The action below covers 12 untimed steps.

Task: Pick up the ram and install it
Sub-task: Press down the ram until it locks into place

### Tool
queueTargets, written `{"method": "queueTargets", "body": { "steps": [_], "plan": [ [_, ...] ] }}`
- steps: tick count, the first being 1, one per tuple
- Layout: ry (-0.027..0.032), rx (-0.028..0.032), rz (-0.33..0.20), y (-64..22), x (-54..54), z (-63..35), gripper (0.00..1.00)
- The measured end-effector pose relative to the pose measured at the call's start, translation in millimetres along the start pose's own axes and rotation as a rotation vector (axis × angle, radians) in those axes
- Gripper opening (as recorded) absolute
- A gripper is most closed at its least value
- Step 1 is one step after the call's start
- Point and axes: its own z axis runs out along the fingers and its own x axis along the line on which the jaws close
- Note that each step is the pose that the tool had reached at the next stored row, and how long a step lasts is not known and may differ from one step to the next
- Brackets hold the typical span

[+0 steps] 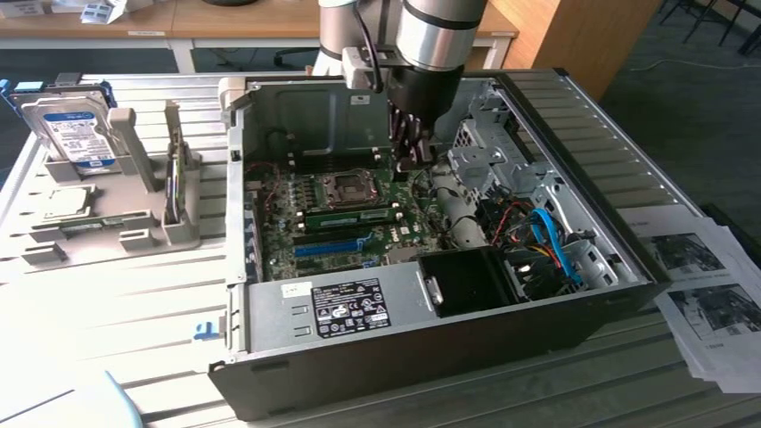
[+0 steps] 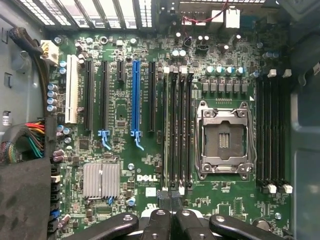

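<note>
Above the motherboard [image 2: 150,160] within the open computer case [image 1: 393,357], claw [image 1: 411,159] hovering, fingers pressing together, green ram [image 1: 356,215] sitting among the slots.

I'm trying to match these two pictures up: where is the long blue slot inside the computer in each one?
Exterior view: the long blue slot lies just nearer the camera than the green ram stick.
Wrist view: the long blue slot stands among black slots, alongside the memory slots.
Shared landmark: the square CPU socket.
</note>
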Motion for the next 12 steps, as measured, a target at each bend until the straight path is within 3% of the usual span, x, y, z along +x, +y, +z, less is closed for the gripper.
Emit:
{"method": "queueTargets", "body": {
  "steps": [12],
  "plan": [
    [0.0001,0.0,0.0,-0.6,0.3,14.2,0.09]
  ]
}}
